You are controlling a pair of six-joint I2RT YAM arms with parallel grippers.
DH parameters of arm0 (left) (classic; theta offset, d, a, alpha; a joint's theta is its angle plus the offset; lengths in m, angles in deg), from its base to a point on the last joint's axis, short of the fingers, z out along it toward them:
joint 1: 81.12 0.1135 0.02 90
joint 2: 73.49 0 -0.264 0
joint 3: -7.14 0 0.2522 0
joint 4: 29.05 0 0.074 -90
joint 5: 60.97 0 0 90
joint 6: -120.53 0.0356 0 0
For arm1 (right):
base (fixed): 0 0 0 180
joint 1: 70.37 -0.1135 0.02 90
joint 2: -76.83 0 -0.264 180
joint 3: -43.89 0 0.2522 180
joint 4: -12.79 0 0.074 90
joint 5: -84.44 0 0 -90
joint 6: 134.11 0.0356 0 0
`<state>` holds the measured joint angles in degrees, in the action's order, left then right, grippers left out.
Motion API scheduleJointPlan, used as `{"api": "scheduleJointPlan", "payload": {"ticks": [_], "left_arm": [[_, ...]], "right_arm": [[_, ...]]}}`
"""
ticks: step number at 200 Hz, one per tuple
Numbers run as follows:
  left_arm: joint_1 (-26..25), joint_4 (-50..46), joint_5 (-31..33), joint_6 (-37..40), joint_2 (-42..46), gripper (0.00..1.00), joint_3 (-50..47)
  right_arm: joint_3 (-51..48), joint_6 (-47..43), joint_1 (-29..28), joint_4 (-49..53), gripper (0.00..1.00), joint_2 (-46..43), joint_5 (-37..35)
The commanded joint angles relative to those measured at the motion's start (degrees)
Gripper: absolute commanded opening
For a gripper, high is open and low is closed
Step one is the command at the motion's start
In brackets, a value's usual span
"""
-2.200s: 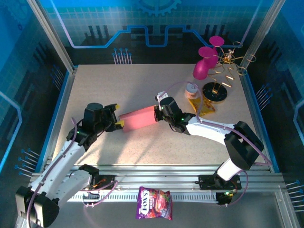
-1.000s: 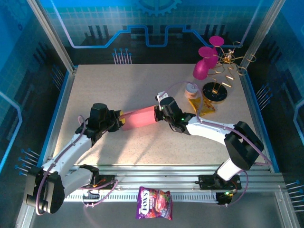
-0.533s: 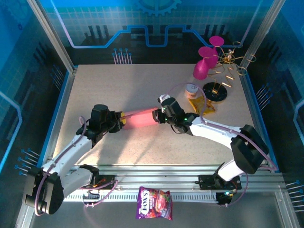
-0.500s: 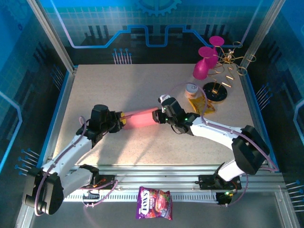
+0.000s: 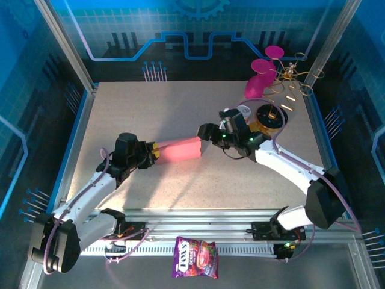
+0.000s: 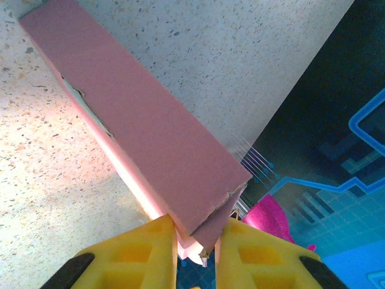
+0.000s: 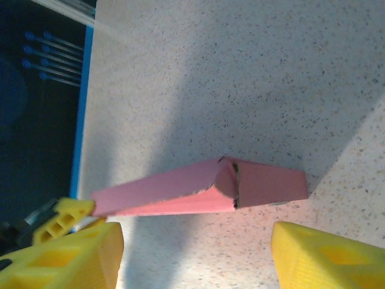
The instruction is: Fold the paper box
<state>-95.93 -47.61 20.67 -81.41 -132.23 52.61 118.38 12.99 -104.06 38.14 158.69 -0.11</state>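
Observation:
The paper box [image 5: 178,149] is a long pink folded box lying across the middle of the table. My left gripper [image 5: 154,153] is shut on its left end; in the left wrist view the yellow fingers [image 6: 141,253] squeeze the box [image 6: 138,120] at its near end flap. My right gripper [image 5: 207,136] hovers just off the box's right end, open and holding nothing. In the right wrist view the box [image 7: 198,189] lies ahead of the widely spread right gripper [image 7: 195,259], its closed end flap facing the camera.
Magenta cups [image 5: 261,78] stand at the back right beside a gold wire stand on a black base [image 5: 274,115] and a small tub [image 5: 243,112]. A purple snack bag [image 5: 195,257] lies on the front rail. Blue frame walls enclose the table.
My right gripper has opened, let go of the box's right end and drawn back to the right. The left gripper keeps its hold and has barely moved.

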Motion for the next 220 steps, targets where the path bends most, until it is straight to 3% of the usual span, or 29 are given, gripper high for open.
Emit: {"api": "scheduleJointPlan", "payload": {"ticks": [1, 79, 117, 169, 220], "left_arm": [[-0.6, -5.44, 0.98, 1.19, -0.19, 0.2, -2.0], [-0.58, -5.33, 1.07, 1.46, -1.01, 0.2, -1.3], [-0.64, -4.96, 1.06, 1.47, -1.29, 0.19, -1.21], [-0.64, -4.8, 1.03, 1.46, -1.46, 0.19, -1.12], [-0.63, -4.78, 0.98, 1.63, -1.66, 0.18, -1.2]], "right_arm": [[2.85, 12.9, 2.49, 0.19, 0.67, 2.82, 9.5], [3.95, 23.77, 4.77, 0.91, 0.66, 10.34, 19.34], [0.16, 28.83, 4.87, -5.53, 0.63, 11.9, 20.16], [-2.57, 31.49, 5.39, -9.91, 0.43, 12.45, 19.96], [-7.05, 32.98, 6.25, -14.66, 0.31, 12.96, 19.81]]}}
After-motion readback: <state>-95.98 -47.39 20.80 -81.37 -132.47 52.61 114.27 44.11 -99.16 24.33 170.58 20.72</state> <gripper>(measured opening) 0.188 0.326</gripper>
